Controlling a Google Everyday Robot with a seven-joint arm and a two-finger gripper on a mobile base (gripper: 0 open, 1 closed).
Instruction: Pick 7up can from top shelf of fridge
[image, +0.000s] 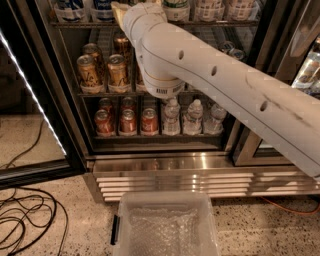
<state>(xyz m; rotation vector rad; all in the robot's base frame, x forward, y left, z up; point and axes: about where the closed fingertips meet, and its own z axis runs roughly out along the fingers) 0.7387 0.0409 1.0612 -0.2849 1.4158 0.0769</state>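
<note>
The fridge (165, 167) stands open in front of me, and only the front rail of its top shelf (80, 23) shows at the upper edge of the camera view. Blue-and-white cans (67, 7) stand on it at the left. Silvery-white cans with green marks, the 7up cans (176, 9), stand to the right, and only their lower parts show. My white arm (215, 85) reaches in from the right. The gripper (122, 11) is at top-shelf height, between the blue-white cans and the 7up cans, largely cut off by the frame's top edge.
The middle rack holds gold-brown cans (117, 72). The lower rack holds red cans (127, 121) and water bottles (194, 116). A clear plastic bin (165, 225) sits on the floor below. Black cables (25, 215) lie at the left, beside the open door with its light strip (30, 85).
</note>
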